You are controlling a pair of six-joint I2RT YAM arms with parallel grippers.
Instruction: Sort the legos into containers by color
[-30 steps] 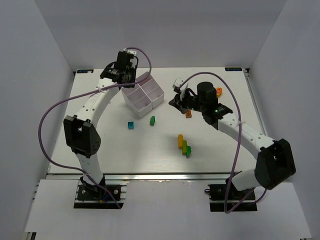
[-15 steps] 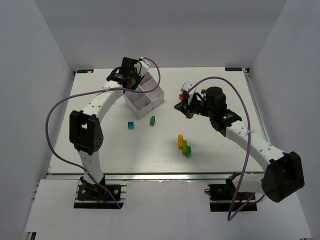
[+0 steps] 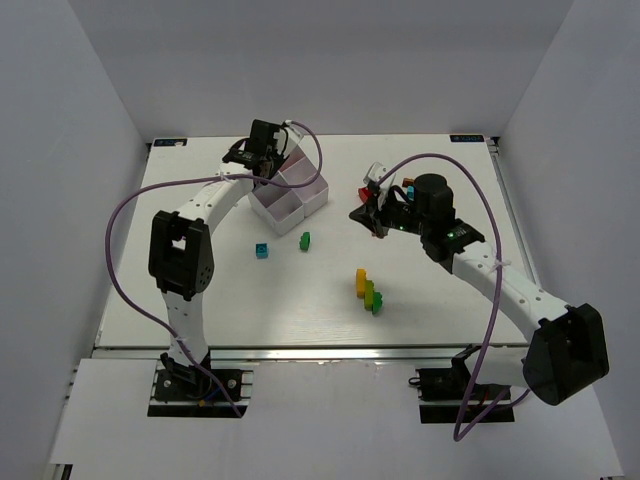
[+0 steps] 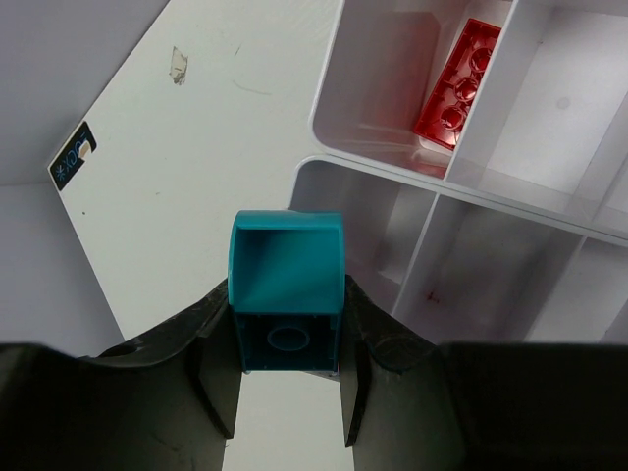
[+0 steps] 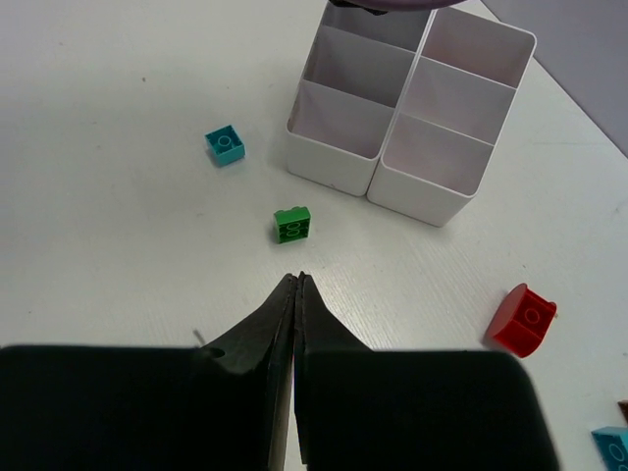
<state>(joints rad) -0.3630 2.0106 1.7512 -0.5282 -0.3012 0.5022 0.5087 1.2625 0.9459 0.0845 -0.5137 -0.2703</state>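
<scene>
Since the left jaws are clamped on a teal brick (image 4: 287, 294) low in the frame, by the corner of the white tray (image 4: 491, 194), I would carry it fully over an empty compartment, away from the red brick (image 4: 456, 83), before releasing. The right jaws are together, holding nothing.

Setting: robotics lab test cell. White worktop (image 3: 250, 300) boxed by plain white panels (image 3: 70, 150). Cabled left arm (image 3: 210, 197) and right arm (image 3: 490, 275) bolted along its aluminium rail (image 3: 330, 352).
</scene>
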